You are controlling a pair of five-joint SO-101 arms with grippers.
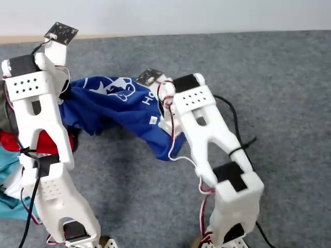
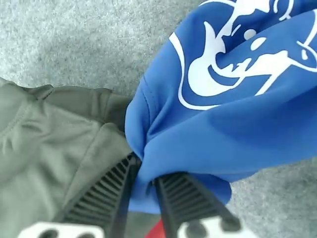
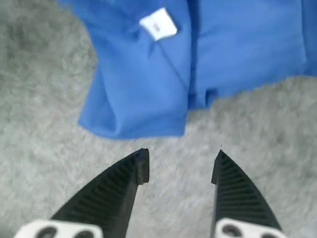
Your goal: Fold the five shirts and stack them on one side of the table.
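Seeing from above the blue shirt (image 1: 116, 106) rumpled on the tabletop (image 1: 289, 77), then the left claw (image 2: 146, 171) clamped on its bunched edge, then the right claw (image 3: 182, 156) gaping empty beside its hem, probably spreading it, needing that hem pinched next.

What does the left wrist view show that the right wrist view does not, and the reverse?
Left wrist view: the left gripper shut on the blue fabric shirt, its white printed graphic, an olive-green cloth shirt. Right wrist view: the open right gripper, a white sewn label. Both: the blue fabric shirt and the grey carpeted table.
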